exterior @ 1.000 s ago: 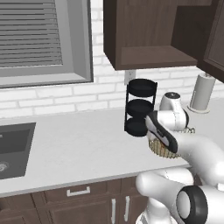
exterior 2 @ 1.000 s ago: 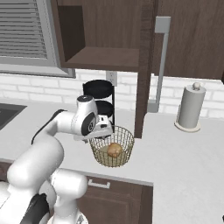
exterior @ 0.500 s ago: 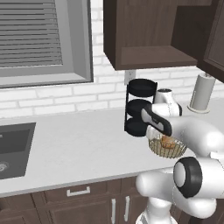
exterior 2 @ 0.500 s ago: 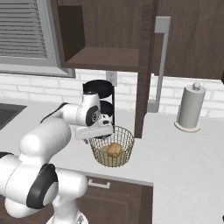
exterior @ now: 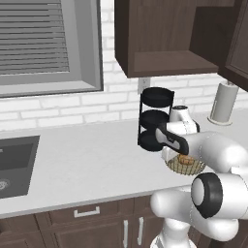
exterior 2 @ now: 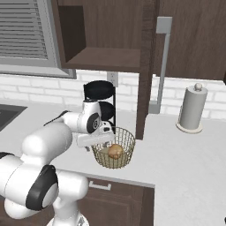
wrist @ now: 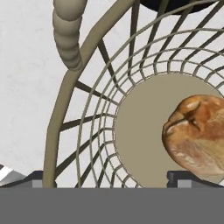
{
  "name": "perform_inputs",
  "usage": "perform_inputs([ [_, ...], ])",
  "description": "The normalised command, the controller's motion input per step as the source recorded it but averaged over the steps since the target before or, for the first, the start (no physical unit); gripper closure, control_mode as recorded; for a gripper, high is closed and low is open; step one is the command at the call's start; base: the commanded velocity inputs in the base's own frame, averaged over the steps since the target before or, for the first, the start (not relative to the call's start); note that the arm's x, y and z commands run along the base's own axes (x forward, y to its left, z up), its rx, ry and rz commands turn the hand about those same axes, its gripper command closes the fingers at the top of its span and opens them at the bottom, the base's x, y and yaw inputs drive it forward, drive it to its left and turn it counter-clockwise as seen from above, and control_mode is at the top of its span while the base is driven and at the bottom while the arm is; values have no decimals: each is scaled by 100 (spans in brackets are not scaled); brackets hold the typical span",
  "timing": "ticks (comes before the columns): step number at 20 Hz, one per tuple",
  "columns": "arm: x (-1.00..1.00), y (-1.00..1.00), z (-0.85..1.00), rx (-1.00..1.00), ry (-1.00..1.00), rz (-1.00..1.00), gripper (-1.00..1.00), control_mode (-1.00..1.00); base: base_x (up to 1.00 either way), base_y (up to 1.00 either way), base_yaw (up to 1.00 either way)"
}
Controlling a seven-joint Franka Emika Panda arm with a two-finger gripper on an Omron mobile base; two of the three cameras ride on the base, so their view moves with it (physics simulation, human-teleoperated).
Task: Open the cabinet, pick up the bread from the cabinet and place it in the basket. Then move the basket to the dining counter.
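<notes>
The tan wire basket [exterior 2: 124, 137] stands on the light grey counter [exterior 2: 185, 154], below the open cabinet [exterior 2: 103, 59]. In the basket lies the golden-brown bread [exterior 2: 115, 151], resting on its pale bottom [wrist: 144, 131]. My gripper [exterior 2: 102, 143] hangs open at the basket's left rim. In the hand view the rim [wrist: 65, 109] runs between the two finger tips, close to the left one, and the bread [wrist: 199, 133] lies on the right. From the left base view, the gripper [exterior: 178, 154] sits over the basket [exterior: 185, 167]. The dining counter is out of view.
A black three-tier rack [exterior 2: 100, 99] stands right behind the basket. The cabinet's open door [exterior 2: 145, 70] with its silver handle [exterior 2: 163, 62] juts out just right of it. A paper towel roll [exterior 2: 192, 108] is farther right. A sink [exterior: 14, 164] lies far left.
My arm has swung its elbow round, and the hand has turned and sunk a little onto the basket's rim. Basket and bread have stayed put.
</notes>
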Motion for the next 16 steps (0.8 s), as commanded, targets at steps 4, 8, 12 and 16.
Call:
perform_inputs([
  [4, -8, 0, -47, 0, 0, 0, -100, -100, 0, 0, 0],
  [8, -19, 0, -74, -2, 0, 0, -100, -100, 0, 0, 0],
  [12, -6, -1, -87, -9, 0, 0, 100, -100, 0, 0, 0],
  [16, 0, -8, -62, -8, 0, 0, 100, -100, 0, 0, 0],
])
